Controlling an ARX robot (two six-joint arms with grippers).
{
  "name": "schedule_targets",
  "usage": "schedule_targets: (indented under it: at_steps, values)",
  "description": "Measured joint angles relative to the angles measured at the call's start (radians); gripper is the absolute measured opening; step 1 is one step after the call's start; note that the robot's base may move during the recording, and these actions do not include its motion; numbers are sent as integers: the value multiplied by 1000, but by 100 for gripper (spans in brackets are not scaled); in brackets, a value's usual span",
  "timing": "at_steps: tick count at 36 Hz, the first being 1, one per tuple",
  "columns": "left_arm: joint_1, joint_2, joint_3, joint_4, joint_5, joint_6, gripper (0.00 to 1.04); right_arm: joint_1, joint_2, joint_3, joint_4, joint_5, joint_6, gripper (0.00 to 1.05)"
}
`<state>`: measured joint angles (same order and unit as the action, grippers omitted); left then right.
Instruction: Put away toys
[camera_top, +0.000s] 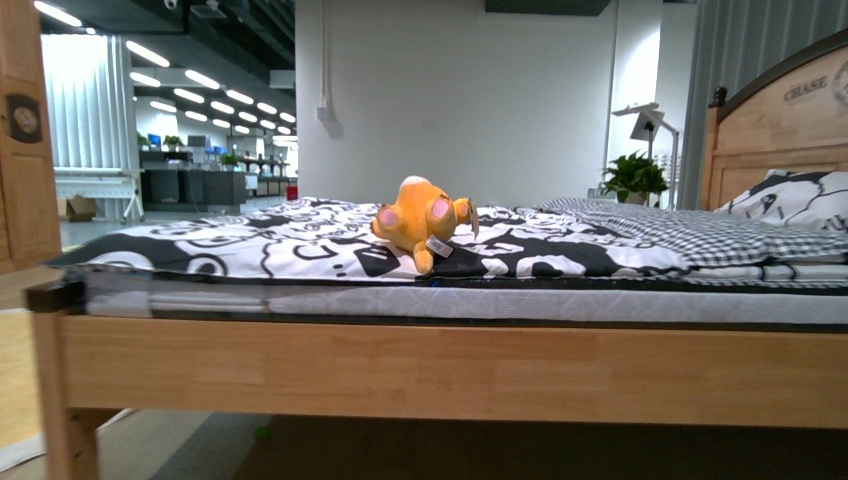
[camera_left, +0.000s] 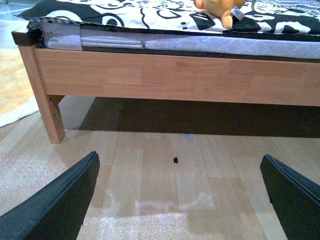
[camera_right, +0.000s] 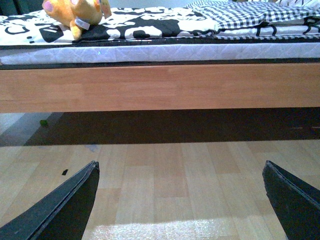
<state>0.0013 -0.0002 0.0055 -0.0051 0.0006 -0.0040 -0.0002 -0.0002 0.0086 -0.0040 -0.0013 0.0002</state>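
Left pincer (camera_left: 179, 155) and right pincer (camera_right: 180, 162) gape empty; higher, beyond them, the small orange-yellow plush animal (camera_top: 420, 222) points its stubby tagged limb their way.

orange-yellow plush (camera_top: 418, 220) w/ pink patches, blk-white cartoon bedcover (camera_top: 270, 245), gingham blanket (camera_top: 700, 235)
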Motion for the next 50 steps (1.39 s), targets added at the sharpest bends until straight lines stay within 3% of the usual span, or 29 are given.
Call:
schedule_targets:
  at_steps: [50]
  values:
    - [0,1,0,0,2,0,99,0,0,0,0,0,0,98]
